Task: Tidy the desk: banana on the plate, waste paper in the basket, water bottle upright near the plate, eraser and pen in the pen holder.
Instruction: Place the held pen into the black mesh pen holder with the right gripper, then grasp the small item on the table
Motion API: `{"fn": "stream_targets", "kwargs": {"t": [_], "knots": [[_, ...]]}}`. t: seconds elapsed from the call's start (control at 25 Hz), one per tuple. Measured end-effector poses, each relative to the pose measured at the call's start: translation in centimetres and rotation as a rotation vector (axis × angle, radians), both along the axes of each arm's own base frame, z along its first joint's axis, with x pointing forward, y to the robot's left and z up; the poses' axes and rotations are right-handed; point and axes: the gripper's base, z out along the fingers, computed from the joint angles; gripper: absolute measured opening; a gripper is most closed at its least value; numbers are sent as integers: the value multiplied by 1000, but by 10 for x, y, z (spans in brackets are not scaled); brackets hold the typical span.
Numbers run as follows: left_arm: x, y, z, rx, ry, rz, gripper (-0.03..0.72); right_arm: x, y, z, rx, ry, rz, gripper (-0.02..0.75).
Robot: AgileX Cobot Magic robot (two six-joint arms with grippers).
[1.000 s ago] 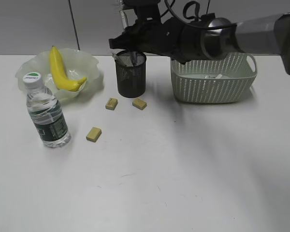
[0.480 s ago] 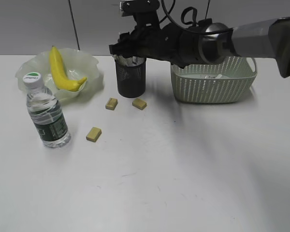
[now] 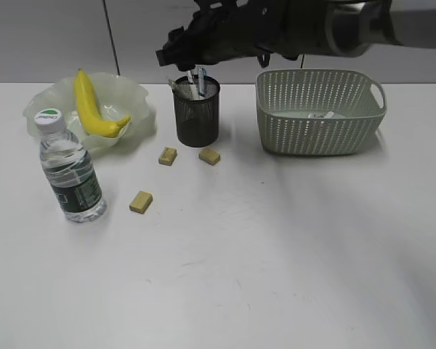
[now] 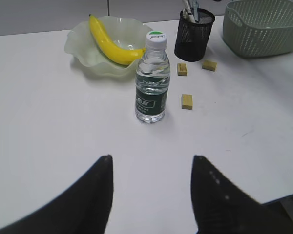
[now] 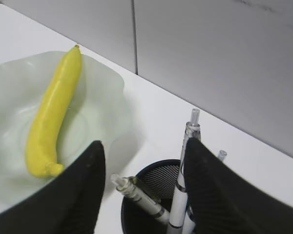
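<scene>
Hovering with the right end effector [image 5: 142, 146] just above the pen holder [image 3: 197, 113], jaws spread wide and gripping nothing, with pens [image 5: 177, 207] standing inside the mesh. Judging the pen step done and the erasers next. Seen in the exterior view: first eraser [image 3: 168, 155] at 7 o'clock from the holder's foot, second eraser [image 3: 209, 155] at 5 o'clock, both just beside it but not touching; third eraser [image 3: 141, 201] farther out at 7 o'clock, near the water bottle [image 3: 71, 174]. Lying flat on the counter [image 3: 276, 254], all three, as small tan blocks; long axis of the second running roughly 10 to 4 o'clock, of the third roughly 1 to 7. Calls for dropping toward 6 o'clock from the holder's rim, which makes the right arm the nearer one for the first two. Left end effector [image 4: 151, 163] likewise spread and empty, held back over the counter's near edge, with the bottle at 12 o'clock and the third eraser at 1 o'clock beside it. Elsewhere: banana [image 3: 91, 105] in the plate [image 3: 142, 98] at 9 o'clock from the holder, bottle upright close by, waste paper [image 3: 323, 114] in the basket [image 3: 320, 134] at 3 o'clock. Standing in the way — only the holder itself and the protruding pens; worth clearing both before descending.
</scene>
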Motion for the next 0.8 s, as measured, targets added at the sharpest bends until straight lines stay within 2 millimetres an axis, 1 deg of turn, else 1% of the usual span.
{"fn": "stream_targets", "kwargs": {"t": [0.12, 0.24, 0.32, 0.4, 0.48, 0.68, 0.8], "knots": [[0, 0, 0, 0, 0, 0, 384, -9, -1, 22, -16, 14, 49, 417], [0, 0, 0, 0, 0, 0, 384, -20, -4, 37, -80, 52, 119, 417], [0, 0, 0, 0, 0, 0, 384, -27, -8, 43, -139, 98, 144, 417], [0, 0, 0, 0, 0, 0, 384, -33, -15, 46, -164, 187, 109, 417], [0, 0, 0, 0, 0, 0, 384, -39, -25, 46, -251, 272, 61, 417], [0, 0, 0, 0, 0, 0, 384, -60, -47, 36, -467, 554, -2, 417], [0, 0, 0, 0, 0, 0, 384, -74, -58, 36, -547, 676, -7, 417]]}}
